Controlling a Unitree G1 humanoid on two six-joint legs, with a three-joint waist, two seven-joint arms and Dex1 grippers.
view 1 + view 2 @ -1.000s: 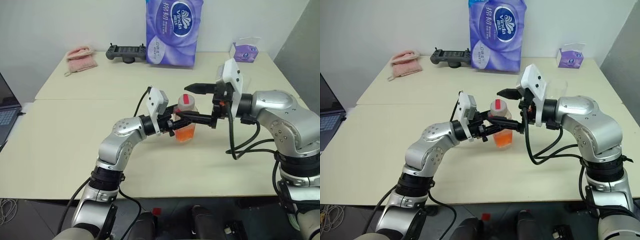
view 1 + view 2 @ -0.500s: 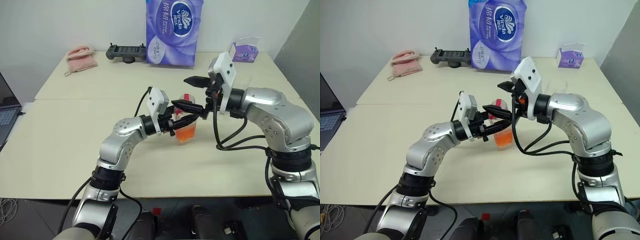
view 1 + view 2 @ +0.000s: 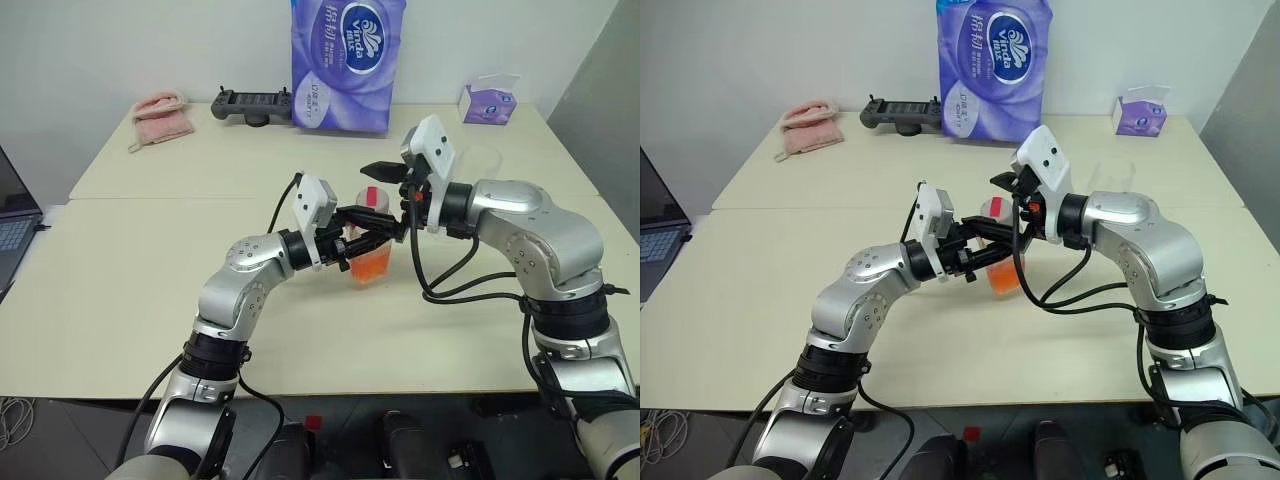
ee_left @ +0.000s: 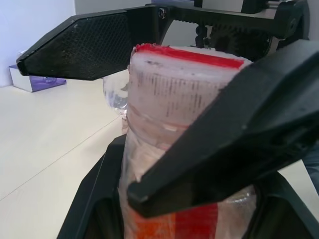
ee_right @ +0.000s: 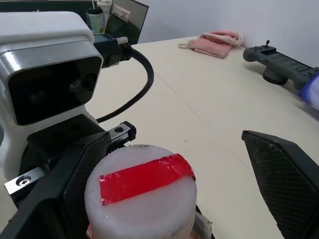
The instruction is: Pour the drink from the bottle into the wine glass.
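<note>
**Bottle held in our left gripper, right gripper spread around its cap**

While our left gripper was pinching the bottle by its body, we held it upright above the pale table, roughly over the middle of the near tabletop. Its fingers were pressed in against the clear plastic from both sides, as the left wrist view showed, with the label band and the cap rising between them. We saw the drink, an orange-red liquid, filling the lower part of the bottle. The cap looked whitish with a strip of red across its top.

Our right gripper stood at cap height with its fingers spread wide, one to each side of the cap and not touching it. In the right wrist view one finger lay close beside the cap and the other stood well apart from it.

We could make out the wine glass only faintly, as a clear shape behind our right arm toward the far right of the table; whether it stood upright we could not tell.

Along the far edge we had a purple pack of tissue rolls, a black controller beside it, a pink cloth further left, and a small purple tissue box at the right. A laptop showed at the left border.
</note>
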